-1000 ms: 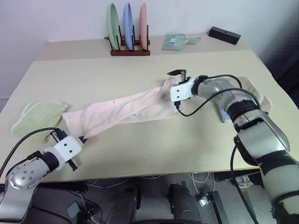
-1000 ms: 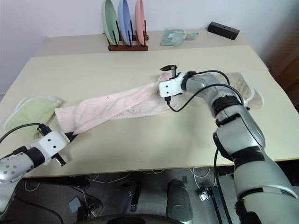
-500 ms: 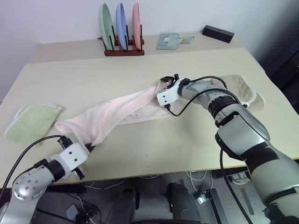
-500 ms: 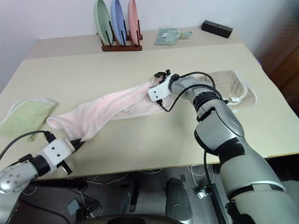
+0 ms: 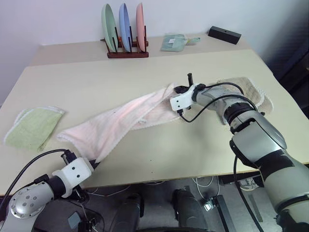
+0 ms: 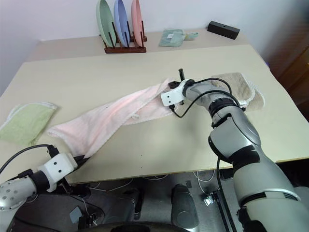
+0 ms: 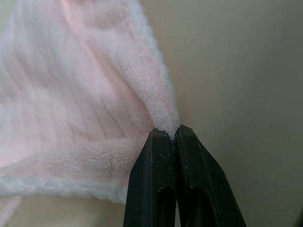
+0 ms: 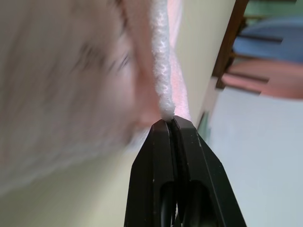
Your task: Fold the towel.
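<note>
The pale pink towel [image 5: 120, 118] lies stretched in a slant across the table, from the front left to the middle. My left gripper [image 5: 91, 163] sits at the table's front edge, shut on the towel's near corner [image 7: 165, 124]; its black fingers [image 7: 158, 175] pinch the fluffy tip. My right gripper [image 5: 176, 90] is at the towel's far end, shut on its white edge [image 8: 162, 90], which it holds slightly off the table.
A folded light green towel [image 5: 31, 126] lies at the left edge. A beige towel [image 5: 247, 88] lies under my right forearm. At the back stand a plate rack [image 5: 126, 30], a pale green packet [image 5: 175, 42] and a black box [image 5: 224, 34].
My right gripper came down and shut on the towel's far end. My left gripper drew the near corner back toward the front edge, spreading the towel. The camera also shifted.
</note>
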### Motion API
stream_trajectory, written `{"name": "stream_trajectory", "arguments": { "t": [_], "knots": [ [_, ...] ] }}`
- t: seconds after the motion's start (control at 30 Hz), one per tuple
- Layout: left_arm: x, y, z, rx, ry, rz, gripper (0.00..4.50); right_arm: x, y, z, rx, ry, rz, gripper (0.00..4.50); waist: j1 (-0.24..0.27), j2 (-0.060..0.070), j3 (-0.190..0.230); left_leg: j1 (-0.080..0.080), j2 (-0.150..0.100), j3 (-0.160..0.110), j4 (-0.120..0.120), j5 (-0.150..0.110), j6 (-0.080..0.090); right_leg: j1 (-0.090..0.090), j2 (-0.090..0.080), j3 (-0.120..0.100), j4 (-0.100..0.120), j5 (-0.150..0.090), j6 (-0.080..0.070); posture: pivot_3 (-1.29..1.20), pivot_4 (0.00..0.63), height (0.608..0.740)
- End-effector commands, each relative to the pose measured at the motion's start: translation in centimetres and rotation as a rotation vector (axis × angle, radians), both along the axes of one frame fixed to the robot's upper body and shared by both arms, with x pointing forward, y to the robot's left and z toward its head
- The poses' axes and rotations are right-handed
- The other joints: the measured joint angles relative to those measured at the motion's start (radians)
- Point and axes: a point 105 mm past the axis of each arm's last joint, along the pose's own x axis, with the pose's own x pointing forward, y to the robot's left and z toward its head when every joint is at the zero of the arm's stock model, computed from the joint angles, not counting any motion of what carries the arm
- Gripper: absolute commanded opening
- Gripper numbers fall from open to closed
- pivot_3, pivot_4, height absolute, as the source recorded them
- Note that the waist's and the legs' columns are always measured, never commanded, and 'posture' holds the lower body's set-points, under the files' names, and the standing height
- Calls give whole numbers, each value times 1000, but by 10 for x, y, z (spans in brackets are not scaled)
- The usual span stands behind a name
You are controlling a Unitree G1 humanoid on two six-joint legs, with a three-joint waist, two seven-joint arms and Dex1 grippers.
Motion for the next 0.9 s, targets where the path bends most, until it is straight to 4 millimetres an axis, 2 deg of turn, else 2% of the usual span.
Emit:
{"name": "stream_trajectory", "arguments": {
  "t": [0.03, 0.13, 0.23, 0.5, 0.57, 0.7, 0.8, 0.9],
  "knots": [
    [7, -6, 15, 6, -61, -23, 0, -1, -14, 23, 88, -35, 0, 23, 0, 0, 0, 0, 0, 0, 0, 0, 0, 0, 0, 0, 0, 0, 0, 0, 150, 740],
    [13, -8, 22, -15, -86, -19, 0, -9, -32, 20, 118, 21, 5, 23, 1, 0, 0, 0, 0, 1, 0, 0, 0, 0, 0, 0, -1, 0, 0, 0, 150, 740],
    [19, -9, 27, -24, -102, -21, 0, -33, -52, 7, 166, 172, 57, 23, 8, -1, 0, 0, 0, 1, 0, 0, 0, 1, 0, 0, -1, 0, 0, 0, 150, 740],
    [28, 0, 29, -11, -102, -21, 0, -97, -66, -16, 220, 487, 119, 23, 13, -1, 0, 2, 1, 4, 2, 0, 1, 3, -1, 1, -2, 0, 1, 0, 150, 740],
    [30, 2, 28, -3, -100, -25, 0, -102, -65, -18, 225, 490, 110, 23, 12, -1, 0, 2, 1, 4, 2, 0, 1, 3, -1, 2, -2, 0, 1, 0, 150, 740],
    [33, 2, 28, 1, -100, -34, 0, -96, -62, -15, 264, 444, 64, 23, 15, -1, 0, 2, 1, 5, 3, 0, 1, 3, 0, 2, -2, 0, 1, 0, 150, 740],
    [33, 1, 28, -2, -100, -38, 0, -92, -58, -9, 270, 391, 60, 746, 18, -1, -1, 2, 1, 5, 3, 0, 1, 3, -1, 2, -2, 0, 1, 0, 150, 740],
    [32, 0, 26, -5, -97, -38, 0, -89, -53, -2, 263, 339, 75, 2096, 20, -1, -1, 2, 1, 5, 3, 0, 1, 3, -1, 2, -2, 0, 1, 0, 150, 740]
  ]
}}
